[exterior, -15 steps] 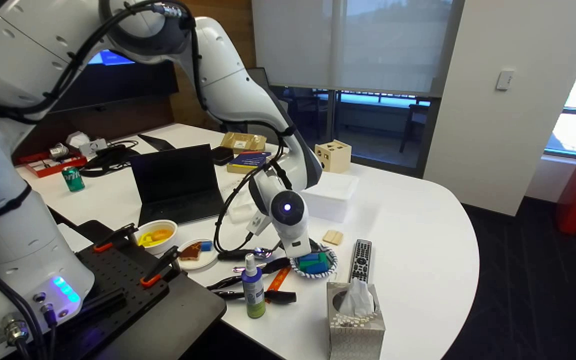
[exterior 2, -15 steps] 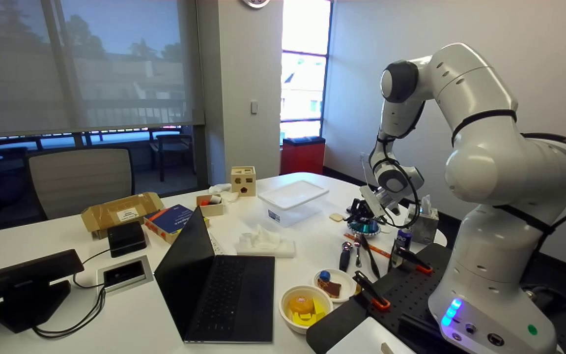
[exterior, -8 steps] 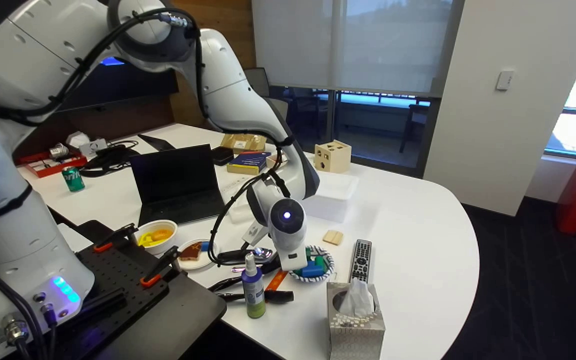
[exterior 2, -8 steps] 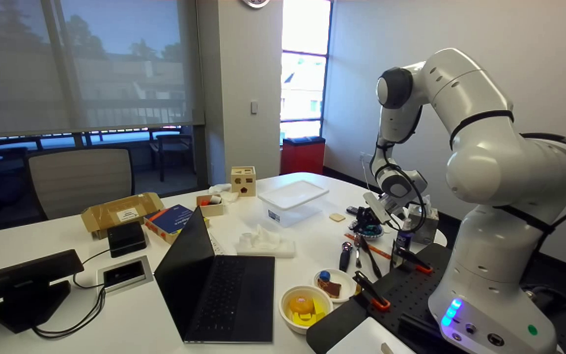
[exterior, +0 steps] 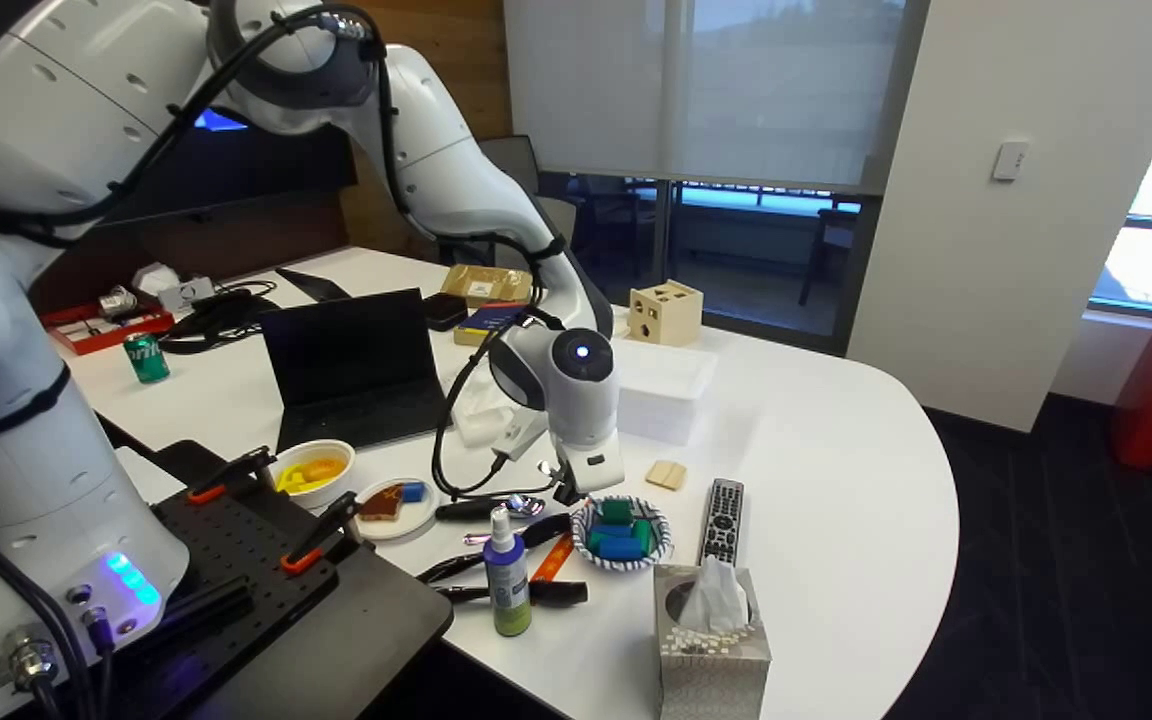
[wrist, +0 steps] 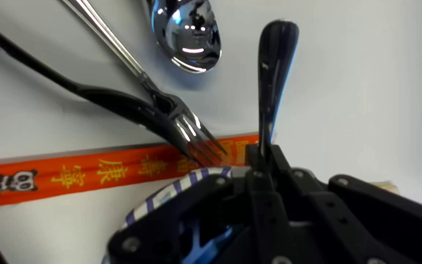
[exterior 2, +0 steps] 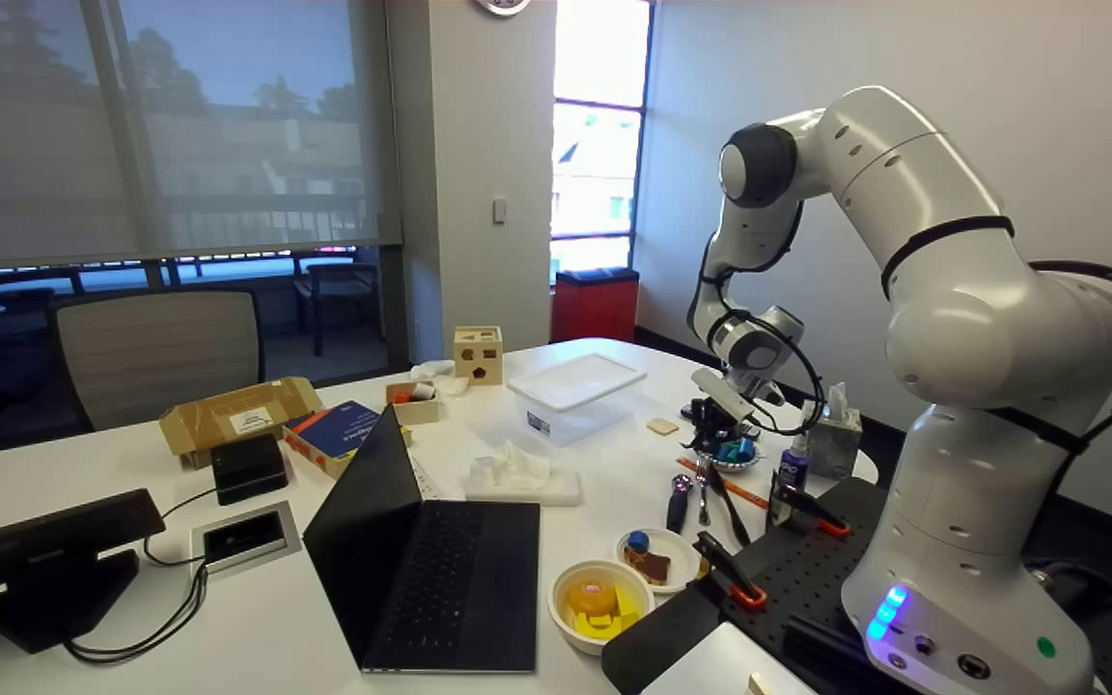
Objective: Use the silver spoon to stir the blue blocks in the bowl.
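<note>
Near the round, stripe-rimmed bowl (exterior: pixel 626 565), cylindrical blue blocks (exterior: pixel 620 548) inside, pincer (wrist: pixel 264 148) clamped on the glossy, smooth-handled silver spoon (wrist: pixel 277 55)

The bowl (exterior: pixel 624 565) has stripes — blue and white.

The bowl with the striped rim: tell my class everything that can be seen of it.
The bowl is small, round and shallow, with dark blue and white stripes around its rim; its material cannot be told. It stands upright on the white table and holds blue blocks and green blocks. An orange packet lies right by it. In the wrist view, the gripper hides much of it; whether the two touch is unclear.
</note>
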